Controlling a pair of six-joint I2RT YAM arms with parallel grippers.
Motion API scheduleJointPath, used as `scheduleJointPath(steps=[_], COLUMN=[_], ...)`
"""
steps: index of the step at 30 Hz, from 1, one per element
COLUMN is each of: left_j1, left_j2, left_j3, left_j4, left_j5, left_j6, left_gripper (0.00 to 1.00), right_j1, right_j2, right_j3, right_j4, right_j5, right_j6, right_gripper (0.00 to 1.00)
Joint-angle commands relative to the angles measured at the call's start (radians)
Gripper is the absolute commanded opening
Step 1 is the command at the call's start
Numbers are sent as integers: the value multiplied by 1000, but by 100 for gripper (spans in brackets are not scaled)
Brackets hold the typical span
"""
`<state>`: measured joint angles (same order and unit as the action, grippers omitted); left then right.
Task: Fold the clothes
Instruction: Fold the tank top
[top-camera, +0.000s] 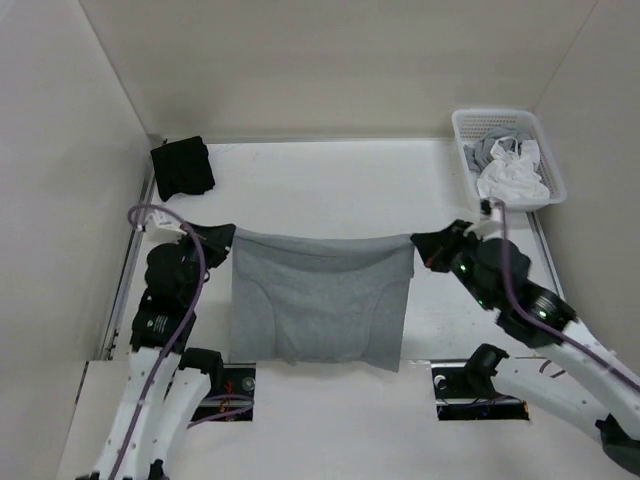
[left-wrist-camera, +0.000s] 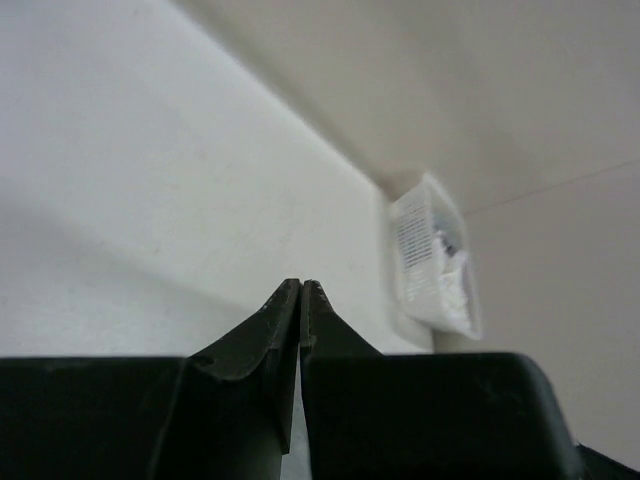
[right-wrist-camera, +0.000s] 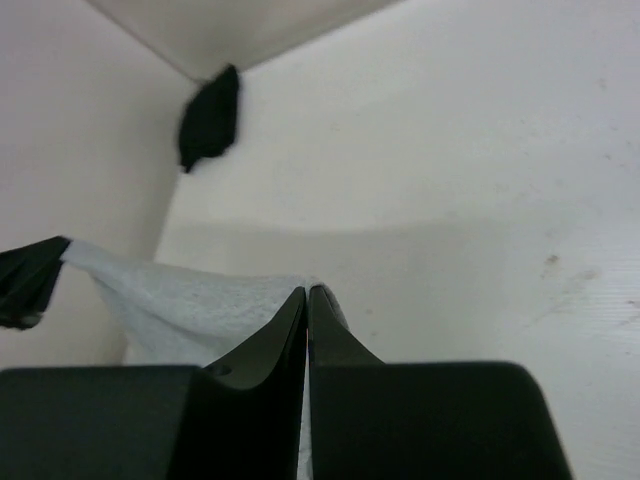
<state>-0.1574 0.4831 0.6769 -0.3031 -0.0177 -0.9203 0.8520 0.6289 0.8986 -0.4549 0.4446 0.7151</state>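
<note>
Left claw (top-camera: 222, 238): pinched together on left far corner of boxer briefs (top-camera: 320, 300) | boxer briefs: grey, far edge stretched taut between both claws above the worktop (top-camera: 330, 190), remainder draping nearward, likely to smooth it for a fold | right claw (top-camera: 425, 248): clamped on right far corner | basket (top-camera: 495, 113): far right, well apart.
</note>
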Motion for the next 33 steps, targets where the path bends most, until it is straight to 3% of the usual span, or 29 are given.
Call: scheduleJointPath(steps=[1, 3, 6, 11, 16, 26, 33], left_j1=[12, 28, 42, 90, 94, 117, 189], left_j2=[148, 303, 564, 984, 962, 629, 421], left_j3=[-75, -102, -61, 210, 213, -203, -350], left_j4=[137, 272, 445, 559, 562, 618, 553], left_j5=[-16, -14, -19, 28, 28, 65, 189], left_j6=[12, -14, -43, -92, -86, -100, -101], left_gripper=[1, 1, 1, 1, 1, 1, 1], right_j1=[-237, -387, -495, -619, -632, -588, -482], right_j2=[161, 318, 567, 1008, 979, 672, 465], right_j3=[-111, -135, -78, 243, 205, -240, -394], right_j4=[218, 368, 520, 555, 567, 697, 636], right_j5=[-315, -468, -566, -676, -687, -641, -546], right_j6=[-26, -14, -2, 4, 6, 57, 69], right_gripper=[4, 3, 3, 2, 2, 3, 3])
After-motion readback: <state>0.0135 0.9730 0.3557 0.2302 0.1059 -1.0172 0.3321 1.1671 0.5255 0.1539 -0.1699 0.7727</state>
